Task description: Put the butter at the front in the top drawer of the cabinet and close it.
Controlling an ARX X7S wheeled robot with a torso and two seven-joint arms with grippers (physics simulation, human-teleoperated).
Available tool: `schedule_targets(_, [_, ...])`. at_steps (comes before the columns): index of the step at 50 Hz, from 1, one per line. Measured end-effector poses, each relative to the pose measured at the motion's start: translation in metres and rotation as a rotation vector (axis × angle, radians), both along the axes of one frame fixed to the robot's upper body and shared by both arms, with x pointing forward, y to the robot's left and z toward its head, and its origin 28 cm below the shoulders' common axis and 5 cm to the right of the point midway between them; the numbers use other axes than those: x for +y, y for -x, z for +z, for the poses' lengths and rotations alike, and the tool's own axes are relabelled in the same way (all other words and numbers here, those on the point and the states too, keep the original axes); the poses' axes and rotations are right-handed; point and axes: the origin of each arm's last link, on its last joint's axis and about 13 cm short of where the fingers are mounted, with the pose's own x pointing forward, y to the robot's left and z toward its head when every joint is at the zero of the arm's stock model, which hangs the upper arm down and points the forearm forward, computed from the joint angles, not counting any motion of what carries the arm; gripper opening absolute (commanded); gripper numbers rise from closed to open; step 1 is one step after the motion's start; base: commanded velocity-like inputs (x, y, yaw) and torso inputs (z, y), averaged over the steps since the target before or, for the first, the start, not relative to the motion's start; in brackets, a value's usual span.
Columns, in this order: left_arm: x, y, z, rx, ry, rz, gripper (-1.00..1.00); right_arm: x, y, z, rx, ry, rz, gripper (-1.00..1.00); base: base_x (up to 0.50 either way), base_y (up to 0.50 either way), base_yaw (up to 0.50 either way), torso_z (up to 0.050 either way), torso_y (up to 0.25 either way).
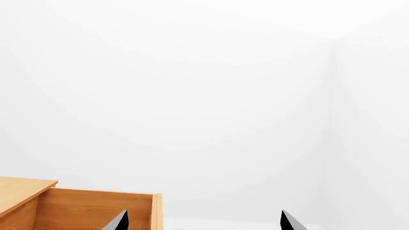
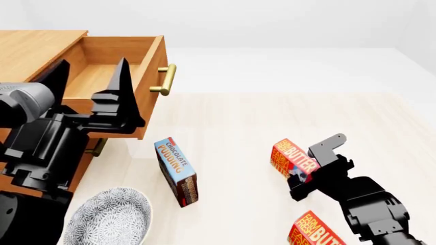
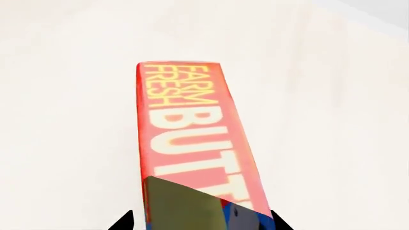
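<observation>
Stretching pale and almost bare, the cream tabletop [image 2: 225, 132] runs back to plain white walls [image 1: 191, 96] that meet at a faint corner. The right gripper [image 2: 297, 177] has its black jaws clamped on the small red-orange butter carton [image 2: 291, 158] with yellow "FARM FRESH BUTTER" lettering; in the right wrist view the carton [image 3: 191, 139] fills the space between the two dark fingertips and juts well out beyond them over the light surface. Whether it is lifted clear of the tabletop I cannot tell. A second identical butter carton [image 2: 317, 232] lies just beside that arm, nearer the robot than the jaws. Off to the jaws' left stands a blue-and-brown "CHOCOLATE PUDDING" box [image 2: 176, 171], with a grey-patterned round bowl [image 2: 112, 217] past it. The left gripper [image 2: 92, 97] holds its long black jaws apart and empty, raised just in front of the pulled-out top drawer [image 2: 109, 66] of the boxy light-brown wooden cabinet [image 2: 34, 48]. The drawer's horizontal brass bar handle [image 2: 165, 79] sits just to the right of those jaws.
</observation>
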Motion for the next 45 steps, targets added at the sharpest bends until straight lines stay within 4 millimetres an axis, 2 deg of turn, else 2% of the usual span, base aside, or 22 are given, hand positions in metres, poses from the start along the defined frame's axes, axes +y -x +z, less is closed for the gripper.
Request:
schedule_targets(16, [0.0, 0.0, -0.002, 0.005, 0.004, -0.001, 1.0, -0.002, 0.001, 0.0, -0.011, -0.007, -0.021, -1.0, 0.0, 0.0, 0.0, 0.0, 0.0])
schedule_targets(28, [0.0, 0.001, -0.002, 0.006, 0.011, -0.001, 1.0, -0.002, 0.012, -0.001, -0.088, -0.028, -0.04, -1.0, 0.0, 0.0, 0.0, 0.0, 0.0])
schedule_targets(45, [0.0, 0.003, 0.001, -0.001, 0.018, -0.005, 1.0, 0.005, 0.031, 0.023, -0.319, -0.114, -0.092, -1.0, 0.0, 0.0, 0.0, 0.0, 0.001])
